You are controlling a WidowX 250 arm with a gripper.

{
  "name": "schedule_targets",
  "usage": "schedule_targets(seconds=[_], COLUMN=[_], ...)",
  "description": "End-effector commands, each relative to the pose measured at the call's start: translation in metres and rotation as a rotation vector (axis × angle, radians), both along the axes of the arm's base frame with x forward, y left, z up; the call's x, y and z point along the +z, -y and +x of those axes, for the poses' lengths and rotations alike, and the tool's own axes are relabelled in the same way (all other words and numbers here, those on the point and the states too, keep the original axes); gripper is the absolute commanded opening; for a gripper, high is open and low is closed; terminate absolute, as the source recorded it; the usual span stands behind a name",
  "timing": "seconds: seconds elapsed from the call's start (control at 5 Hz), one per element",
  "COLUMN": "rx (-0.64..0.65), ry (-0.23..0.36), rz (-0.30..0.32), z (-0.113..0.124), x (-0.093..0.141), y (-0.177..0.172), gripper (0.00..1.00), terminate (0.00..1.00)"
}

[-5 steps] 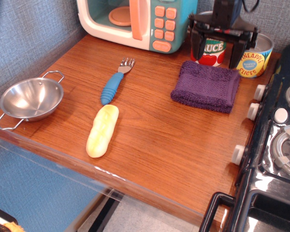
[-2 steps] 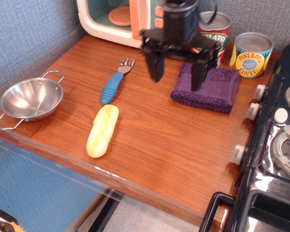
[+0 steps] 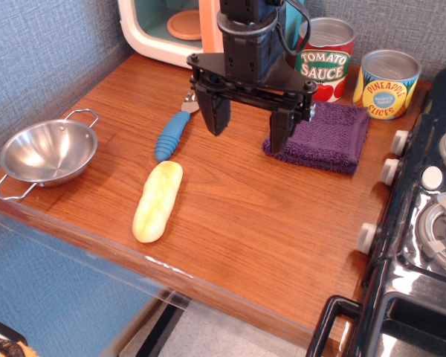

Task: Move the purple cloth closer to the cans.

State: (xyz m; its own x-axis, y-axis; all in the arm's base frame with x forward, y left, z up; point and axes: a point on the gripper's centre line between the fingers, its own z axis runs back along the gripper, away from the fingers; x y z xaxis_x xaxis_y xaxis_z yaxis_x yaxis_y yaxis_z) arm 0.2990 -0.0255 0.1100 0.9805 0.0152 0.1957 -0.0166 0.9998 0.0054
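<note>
A: Take the purple cloth (image 3: 325, 136) as the landmark. Where does it sit?

B: It lies flat on the wooden tabletop (image 3: 238, 208), folded thick, just in front of the two cans. The red Tomato Sauce can (image 3: 325, 58) stands right behind the cloth's rear edge, though whether they touch cannot be told. The yellow-and-blue Pineapple Slices can (image 3: 386, 83) stands behind the cloth's right rear corner, slightly apart from it.

A: And the gripper?

B: The black gripper (image 3: 249, 123) hangs above the table at the cloth's left side. Its two fingers are spread wide, with nothing between them. The right-hand finger (image 3: 281, 128) overlaps the cloth's left edge in this view; the other finger is well to the left of the cloth.

A: What else lies around?

B: Left of the cloth, beyond the gripper, a fork with a blue ribbed handle (image 3: 172, 134) lies on the wood. Farther forward from it is a pale yellow toy vegetable (image 3: 157, 201), possibly corn. Far left of the cloth, at the table's edge, sits a small steel bowl with two handles (image 3: 48, 152). Behind and left of the cloth stands a toy microwave (image 3: 186, 30), partly hidden by the arm. Right of the cloth is a black toy stove with white knobs (image 3: 424, 216).
</note>
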Motion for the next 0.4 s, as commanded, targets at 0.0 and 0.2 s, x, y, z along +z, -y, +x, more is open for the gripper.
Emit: schedule_targets(seconds=[0.0,0.2], rx=[-0.022,-0.022], ry=[0.021,0.021], rz=[0.045,0.045], z=[-0.0026,-0.0026], x=[0.0087,0.0087], y=[-0.0027,-0.0027], gripper=[1.0,1.0], terminate=[0.0,1.0])
